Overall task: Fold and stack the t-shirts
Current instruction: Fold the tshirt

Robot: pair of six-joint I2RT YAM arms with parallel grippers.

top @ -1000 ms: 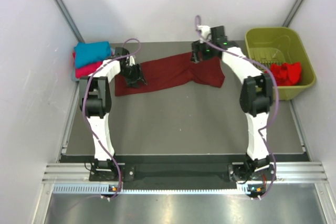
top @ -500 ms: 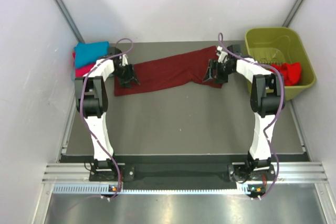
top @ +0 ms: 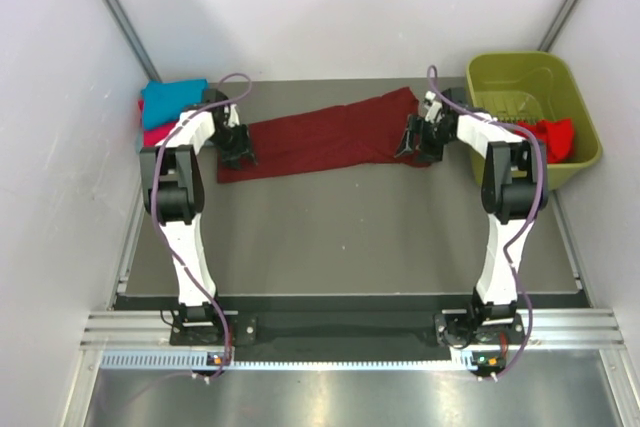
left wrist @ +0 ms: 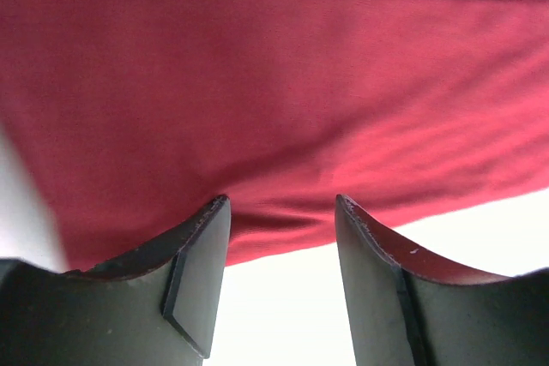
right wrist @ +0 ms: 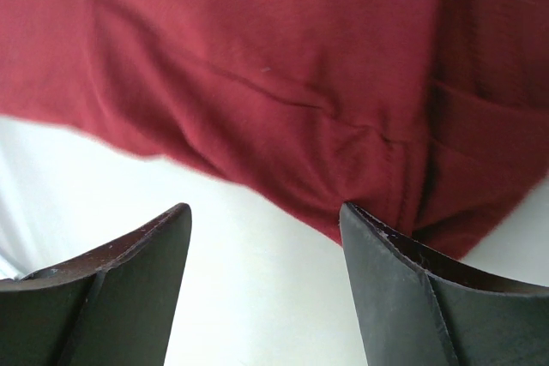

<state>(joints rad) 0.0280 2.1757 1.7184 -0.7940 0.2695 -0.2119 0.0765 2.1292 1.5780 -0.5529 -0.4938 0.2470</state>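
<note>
The grey table (top: 350, 237) is flat and matte, and across its far half the dark maroon t-shirt (top: 320, 137) lies as a long, slightly slanted band, folded lengthwise. It is thin, limp knit cloth: light, not fragile, likely to sag and slide rather than hold a crease, so it is best taken by pinching the doubled edge at both short ends at once. To the right stands the olive-green basket (top: 500, 72), rigid moulded plastic, with a crumpled bright red t-shirt (top: 545, 137) inside. In the far left corner a folded teal t-shirt (top: 172, 99) rests on a pink-red t-shirt (top: 160, 133). The left gripper (top: 238, 152) sits at the band's left end, its dark jaws standing apart and holding nothing, the near cloth edge just at their tips. The right gripper (top: 418, 137) is at the right end, jaws wider apart and empty, a puckered seam just beyond them.
</note>
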